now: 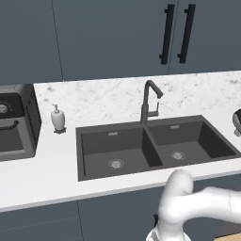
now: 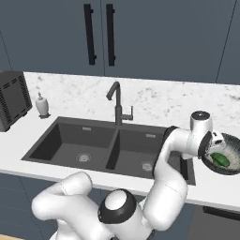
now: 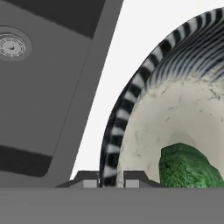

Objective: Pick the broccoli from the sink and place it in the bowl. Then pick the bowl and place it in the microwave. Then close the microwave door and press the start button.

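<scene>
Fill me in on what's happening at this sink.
The broccoli already lies in the bowl, which sits on the counter right of the sink. The arm has reached over and the gripper straddles the bowl's rim, one fingertip on each side, seemingly to grip it. Both basins hold nothing but their drains.

I read the worktop point(image 1: 94, 101) as plain white stone, lightly polished. The sink point(image 1: 141, 150) set into it looks matt dark grey, like composite, and each basin has a round bright metal drain point(image 1: 116, 164). Behind the sink, the tap point(image 1: 149, 101) has a dull dark metallic finish. Right of the sink, the bowl point(image 3: 144, 78) looks like glazed ceramic: dark striped rim, pale mottled inside. In the bowl, the broccoli point(image 3: 186, 168) is rough, lumpy and bright green. Left of the sink, the soap dispenser point(image 1: 58, 117) is smooth and off-white. Above the sink, the cabinet fronts point(image 1: 108, 37) are flat matt blue-grey with black handles point(image 1: 167, 34).
</scene>
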Motion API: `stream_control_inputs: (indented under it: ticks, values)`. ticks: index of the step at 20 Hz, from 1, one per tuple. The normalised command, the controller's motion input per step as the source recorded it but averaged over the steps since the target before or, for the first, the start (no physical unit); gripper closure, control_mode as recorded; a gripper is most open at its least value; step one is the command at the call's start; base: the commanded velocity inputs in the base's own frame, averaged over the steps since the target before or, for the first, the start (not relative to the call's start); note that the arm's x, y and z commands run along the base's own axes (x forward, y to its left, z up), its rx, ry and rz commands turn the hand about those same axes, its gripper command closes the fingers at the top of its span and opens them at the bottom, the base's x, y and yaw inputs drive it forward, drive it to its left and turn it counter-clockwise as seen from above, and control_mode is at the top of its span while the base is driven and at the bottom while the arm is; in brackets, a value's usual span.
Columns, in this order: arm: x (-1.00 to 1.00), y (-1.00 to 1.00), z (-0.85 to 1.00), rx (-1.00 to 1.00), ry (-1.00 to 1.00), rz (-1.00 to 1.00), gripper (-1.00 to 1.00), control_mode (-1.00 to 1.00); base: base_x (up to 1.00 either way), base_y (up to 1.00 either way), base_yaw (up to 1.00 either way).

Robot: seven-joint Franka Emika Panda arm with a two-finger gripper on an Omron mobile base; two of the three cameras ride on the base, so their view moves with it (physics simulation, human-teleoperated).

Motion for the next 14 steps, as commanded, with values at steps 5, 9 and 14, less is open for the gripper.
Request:
stream_control_inputs:
  ticks: [5,9,14]
  values:
    - [-0.64,0.65,0.45,-0.05,0.00,0.37,1.00,-1.00,0.00,0.00,0.00]
    - [-0.78,0.51,0.81,-0.09,0.00,0.41,1.00,-1.00,0.00,0.00,0.00]
    - [-0.71,0.63,0.65,-0.12,0.05,0.39,1.00,-1.00,0.00,0.00,0.00]
